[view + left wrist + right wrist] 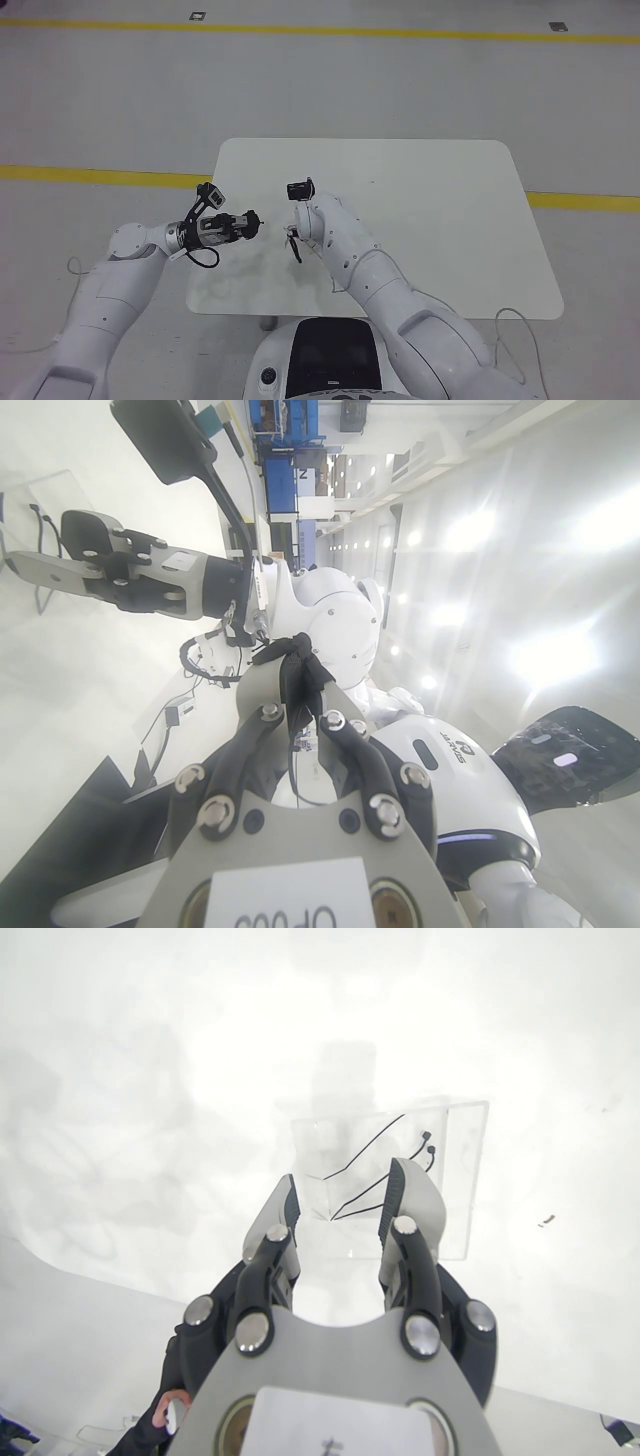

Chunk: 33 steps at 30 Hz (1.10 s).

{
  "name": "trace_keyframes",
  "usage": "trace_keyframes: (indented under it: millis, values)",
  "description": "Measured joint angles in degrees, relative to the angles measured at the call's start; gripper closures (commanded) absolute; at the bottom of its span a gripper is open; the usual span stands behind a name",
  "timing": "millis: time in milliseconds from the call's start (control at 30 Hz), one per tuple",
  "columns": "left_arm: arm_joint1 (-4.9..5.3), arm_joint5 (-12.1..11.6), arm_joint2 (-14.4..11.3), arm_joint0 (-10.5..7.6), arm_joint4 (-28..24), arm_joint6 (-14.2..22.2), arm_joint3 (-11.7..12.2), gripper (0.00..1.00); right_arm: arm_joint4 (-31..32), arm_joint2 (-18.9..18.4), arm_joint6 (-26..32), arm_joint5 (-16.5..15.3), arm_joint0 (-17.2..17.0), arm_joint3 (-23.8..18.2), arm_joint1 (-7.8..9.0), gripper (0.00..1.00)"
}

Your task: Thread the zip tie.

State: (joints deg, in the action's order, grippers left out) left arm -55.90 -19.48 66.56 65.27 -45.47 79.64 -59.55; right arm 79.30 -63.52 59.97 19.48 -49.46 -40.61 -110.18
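Note:
My left gripper (300, 660) is held above the table's left part (250, 222) and is shut on a black zip tie (292, 750), whose thin strap runs back between the fingers. A clear plastic tray (465, 1178) on the white table (430, 220) holds a few more black zip ties (370, 1143). My right gripper (345, 1193) hangs open just over that tray, with nothing between its fingers. The left wrist view shows the right gripper (37, 545) beside the tray (50, 485), a short way from my left fingertips.
The table's near edge runs close to my body. Small dark specks (547, 1219) lie on the tabletop beside the tray. The table's right half (470, 250) is bare white surface, with grey floor and yellow lines around it.

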Motion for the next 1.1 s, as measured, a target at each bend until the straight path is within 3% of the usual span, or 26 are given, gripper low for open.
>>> trace_keyframes:
  millis: [167, 333, 600, 767, 1100]
  values:
    - [0.0, 0.0, 0.0, 0.0, 0.0, 0.0, 0.0, 1.0, -0.31, 0.53, -0.05, 0.0, -1.02, -2.85, 0.51, 0.62]
    - [0.0, 0.0, 0.0, 0.0, 0.0, 0.0, 0.0, 1.0, 1.64, -1.51, 0.24, 0.0, -3.31, -6.97, 1.28, 0.69]
    - [0.0, 0.0, 0.0, 0.0, 0.0, 0.0, 0.0, 1.0, 6.13, -4.1, 2.66, 0.0, -5.99, -10.91, 1.7, 0.71]
    - [0.0, 0.0, 0.0, 0.0, 0.0, 0.0, 0.0, 1.0, 6.4, -4.29, 2.62, 0.0, -5.77, -9.54, 1.46, 0.72]
    - [0.0, 0.0, 0.0, 0.0, 0.0, 0.0, 0.0, 1.0, 4.22, -3.7, 0.58, 0.0, -2.16, -1.87, 0.51, 0.71]
